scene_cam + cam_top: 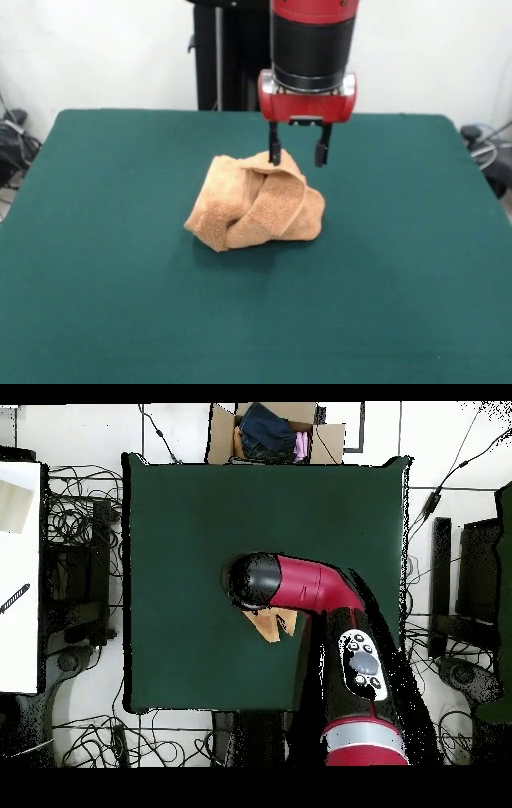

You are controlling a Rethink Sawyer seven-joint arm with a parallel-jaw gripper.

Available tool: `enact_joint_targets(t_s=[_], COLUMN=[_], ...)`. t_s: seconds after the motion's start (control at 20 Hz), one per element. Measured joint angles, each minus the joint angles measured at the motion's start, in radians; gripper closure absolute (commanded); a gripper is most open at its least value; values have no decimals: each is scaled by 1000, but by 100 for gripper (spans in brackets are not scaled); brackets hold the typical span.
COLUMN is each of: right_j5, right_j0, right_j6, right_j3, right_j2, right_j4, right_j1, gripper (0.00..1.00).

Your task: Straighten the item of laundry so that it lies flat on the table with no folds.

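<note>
The crumpled terry-cloth hand towel (258,202) is light orange-tan, with a coarser woven band of the same shade. The felt-like surface (104,240) is dark green. The arm's gripper (298,154) is red with black fingers (274,149).

One crumpled orange-tan terry-cloth towel (256,202) sits on one dark green felt-topped rectangular table (120,272). One red and black robot arm (325,589) carries one gripper (298,153) with two black fingers (274,151). One brown cardboard box (222,434) of clothes stands beyond the table.
</note>
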Motion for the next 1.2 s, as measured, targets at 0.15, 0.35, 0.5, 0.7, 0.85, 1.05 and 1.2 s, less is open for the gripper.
enact_joint_targets(t_s=[0.15,0.35,0.5,0.7,0.85,1.05,1.2], right_j5=[-21,-44,-64,-85,-90,-100,-104], right_j0=[-8,-19,-31,-39,-40,-40,-40], right_j6=[0,0,0,0,0,0,0], right_j3=[10,20,31,37,37,43,50], right_j2=[10,21,31,32,32,32,32], right_j4=[0,0,0,0,0,-2,-7], right_j1=[13,34,50,68,77,86,85], gripper=[0,0,0,0,0,0,0])
